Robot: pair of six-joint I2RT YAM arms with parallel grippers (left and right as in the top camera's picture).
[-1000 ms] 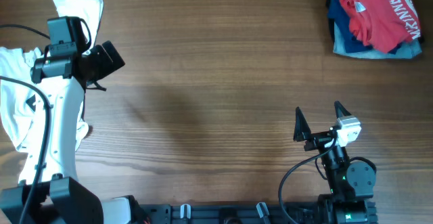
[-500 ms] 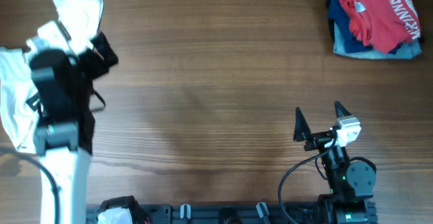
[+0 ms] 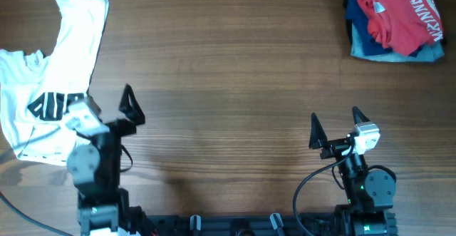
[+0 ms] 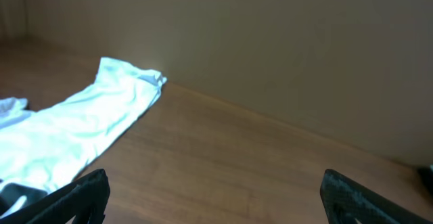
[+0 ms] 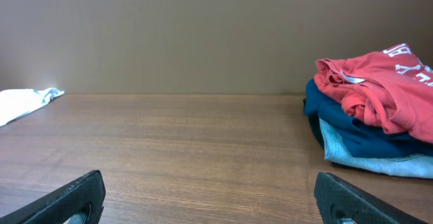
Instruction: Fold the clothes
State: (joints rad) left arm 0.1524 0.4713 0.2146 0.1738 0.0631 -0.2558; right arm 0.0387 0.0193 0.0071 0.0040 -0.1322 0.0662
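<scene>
The white T-shirt point(image 3: 65, 58) lies spread on the left side of the wooden desk point(image 3: 228, 65). It reaches from the far edge down toward the near left corner. Its black print point(image 3: 51, 106) faces up, near the lower end of the cloth. The shirt is loose and wrinkled, not folded.

The left fingers point(image 3: 130, 105) are raised well above the middle of the desk's depth, just beside the right border of this shirt. They are wide open and hold nothing. The left wrist view shows both fingers point(image 4: 74, 197) far apart, with the white T-shirt point(image 4: 81, 129) lying ahead on the left.

In the far right corner is a small pile of clothes. The red T-shirt point(image 3: 399, 15) with white letters is on top, crumpled. Under it is a dark-blue T-shirt point(image 3: 358, 23), and at the bottom a pale-blue T-shirt point(image 3: 388, 55).

The right fingers point(image 3: 314, 130) are at the near right side, well apart from the pile. They are also spread open and empty.
</scene>
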